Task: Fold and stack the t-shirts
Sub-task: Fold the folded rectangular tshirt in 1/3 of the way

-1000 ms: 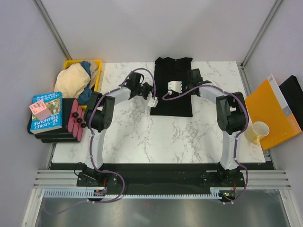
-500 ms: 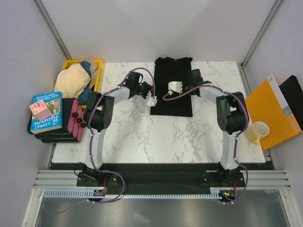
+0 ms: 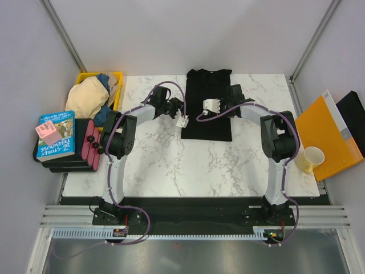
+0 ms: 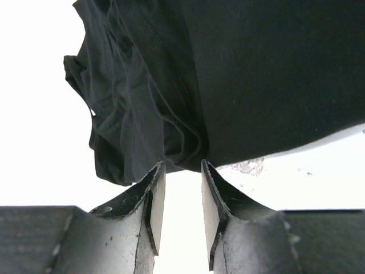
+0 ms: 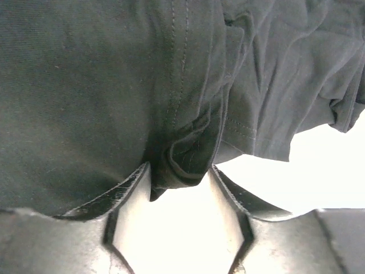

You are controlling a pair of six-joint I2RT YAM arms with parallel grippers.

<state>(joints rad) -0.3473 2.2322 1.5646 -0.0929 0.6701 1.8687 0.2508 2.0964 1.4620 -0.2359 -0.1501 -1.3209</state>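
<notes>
Now, with the black t-shirt (image 3: 210, 80) folded narrow at upper middle of the frame, I have the left gripper (image 4: 178, 171) parted at its left edge and the right gripper (image 5: 179, 169) parted at its right edge, presumably so the cloth settles flat.

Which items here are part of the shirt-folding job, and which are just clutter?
Job: black t-shirt; beige t-shirt and blue t-shirt, both in the yellow bin.
Lying about: stack of books, orange folder, pale yellow cup.
</notes>
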